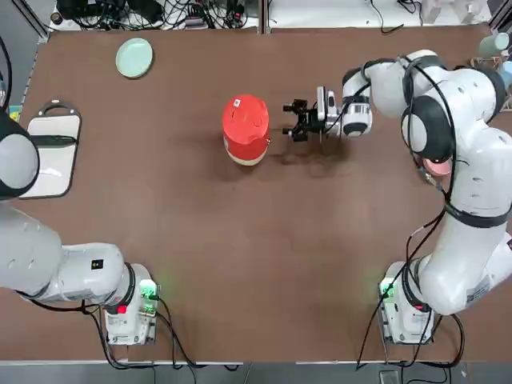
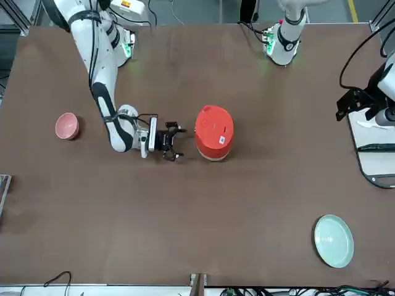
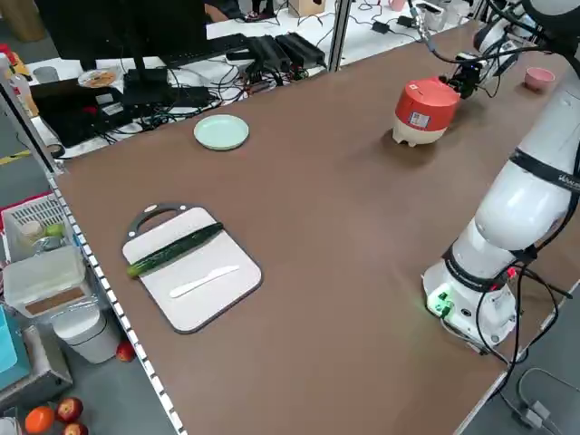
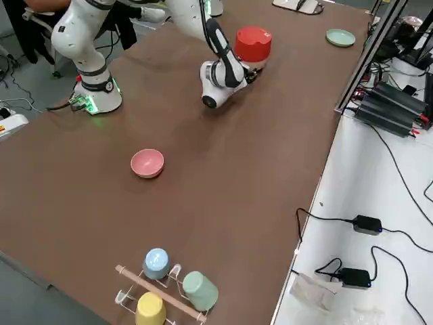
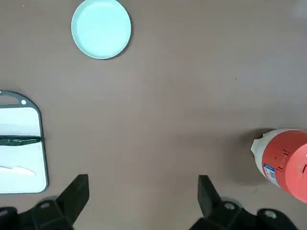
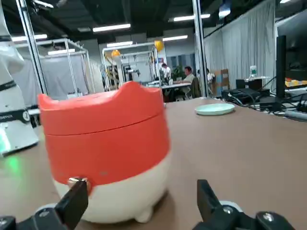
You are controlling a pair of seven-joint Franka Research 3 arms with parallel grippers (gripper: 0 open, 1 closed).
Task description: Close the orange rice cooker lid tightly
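Observation:
The orange rice cooker (image 1: 246, 138) stands mid-table, red-orange with a cream base. Its lid (image 1: 245, 117) lies down flat on the body, a small white mark on top. In the right wrist view the cooker (image 6: 108, 158) fills the frame close ahead, with a thin seam under the lid (image 6: 100, 110). My right gripper (image 1: 290, 121) is level with the cooker's side, a short gap to its right, open and holding nothing. It is also seen in the front view (image 2: 178, 143). My left gripper (image 2: 345, 106) hangs open over the far left of the table, near the cutting board.
A pale green plate (image 1: 134, 58) lies at the back left. A white cutting board (image 1: 50, 152) with a cucumber and a white knife sits at the left edge. A pink bowl (image 2: 66, 126) is behind the right arm. A mug rack (image 4: 162, 284) stands at the right end.

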